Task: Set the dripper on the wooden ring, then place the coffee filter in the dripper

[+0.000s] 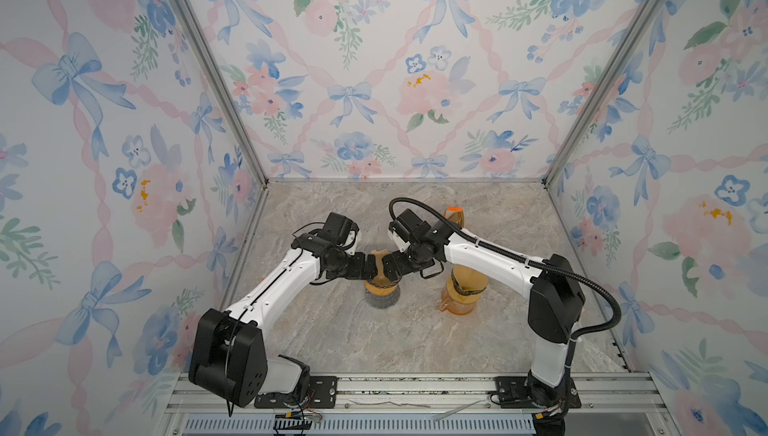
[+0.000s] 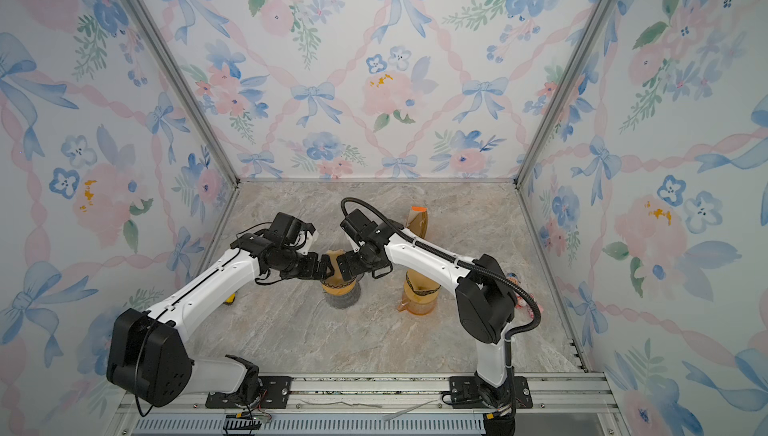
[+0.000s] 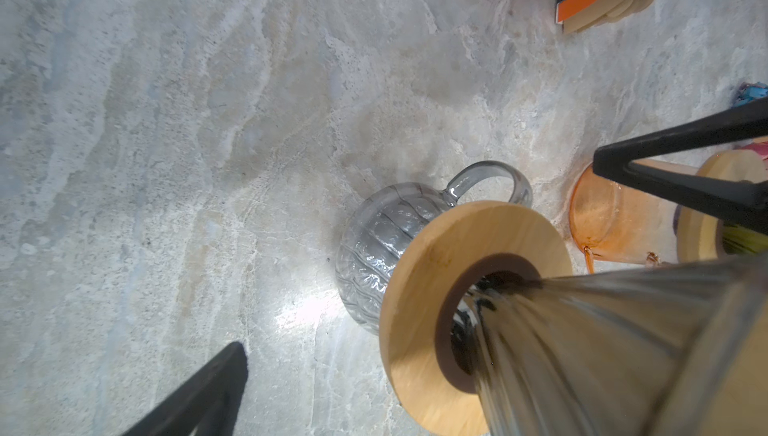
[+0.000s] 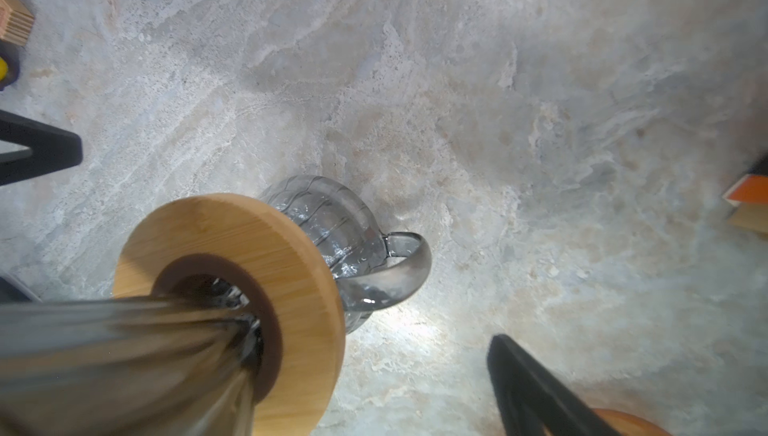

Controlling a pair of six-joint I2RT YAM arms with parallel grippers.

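Filter (image 1: 377,258): stood in the dripper, top poking up between both arms' tips.
Dripper (image 3: 582,330): sat on a glass jug (image 3: 374,242) on the desk (image 3: 166,122).
Left fingers (image 3: 216,384): wide, empty, flanking the cone, likely just letting the paper settle.
Right fingers (image 4: 532,392): wide, empty, opposite.

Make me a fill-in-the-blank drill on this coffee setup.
The ribbed clear glass carafe has one curved ___ on its side. The clear glass cone dripper sits through a flat round ring made of ___. The translucent jug beside the carafe is ___ in colour.
Missing words: handle, wood, orange.
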